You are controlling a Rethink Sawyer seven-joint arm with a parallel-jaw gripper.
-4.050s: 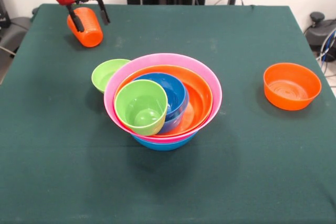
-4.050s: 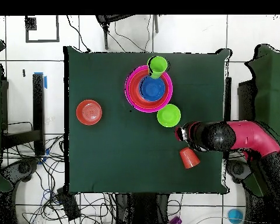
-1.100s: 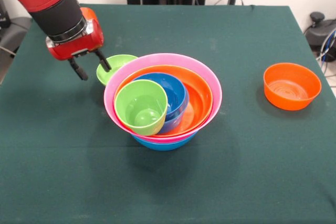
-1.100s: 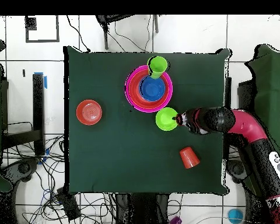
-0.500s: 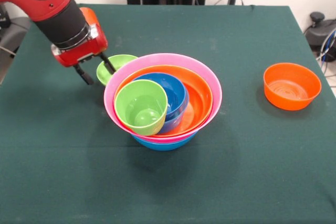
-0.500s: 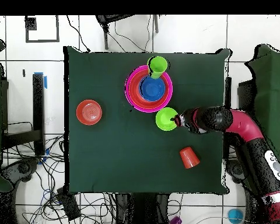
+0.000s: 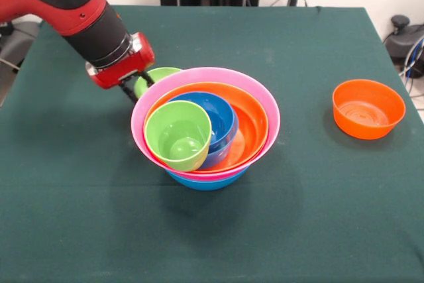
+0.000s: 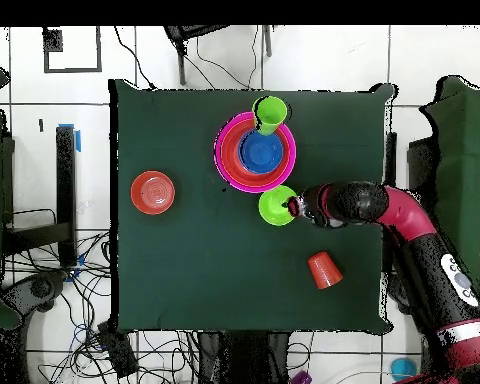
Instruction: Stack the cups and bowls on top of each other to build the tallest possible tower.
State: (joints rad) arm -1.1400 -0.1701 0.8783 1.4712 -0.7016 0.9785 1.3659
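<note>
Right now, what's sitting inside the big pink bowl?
An orange bowl nests inside the pink bowl, holding a smaller blue bowl and a tilted lime green cup. Their undersides are hidden.

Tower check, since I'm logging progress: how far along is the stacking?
Done: the tower holds four nested bowls with the green cup tilted in them. In hand: the pincer is at the small green bowl. Left: the orange bowl and orange cup.

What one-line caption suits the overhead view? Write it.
Gripper at small lime-green bowl beside the tower; orange cup apart.
</note>
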